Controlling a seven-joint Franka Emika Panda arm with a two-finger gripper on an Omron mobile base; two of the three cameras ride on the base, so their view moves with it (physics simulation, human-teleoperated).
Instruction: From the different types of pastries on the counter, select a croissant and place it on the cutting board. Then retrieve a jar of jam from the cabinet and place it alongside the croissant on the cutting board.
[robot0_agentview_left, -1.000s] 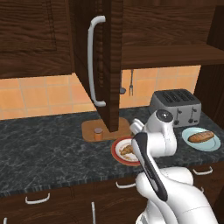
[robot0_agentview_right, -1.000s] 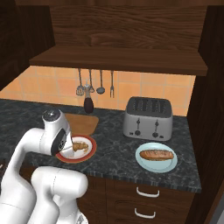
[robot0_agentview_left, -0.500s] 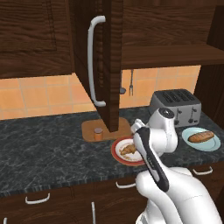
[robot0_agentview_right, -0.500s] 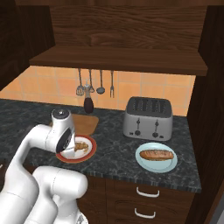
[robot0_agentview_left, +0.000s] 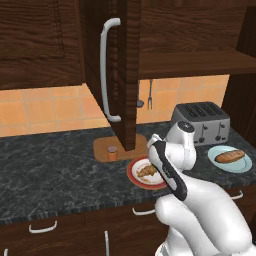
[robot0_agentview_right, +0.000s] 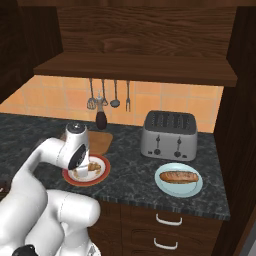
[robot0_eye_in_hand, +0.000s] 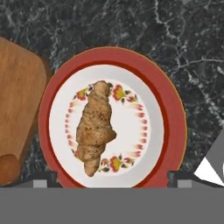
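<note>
Above the red-rimmed plate (robot0_eye_in_hand: 175, 127), the gripper (robot0_eye_in_hand: 112, 177) hangs wide open and empty, aimed at the croissant (robot0_eye_in_hand: 95, 127). Picking it up is the step in hand; next, I judge, descend and close, then carry it to the cutting board (robot0_eye_in_hand: 17, 100) just beside.

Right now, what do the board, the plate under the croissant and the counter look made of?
Cutting board: wood, matte, light brown with visible grain.
Plate: looks like glazed ceramic, white with a red rim and painted flowers around the croissant.
Counter: polished stone, seemingly marble or granite, near-black with pale veins.
</note>
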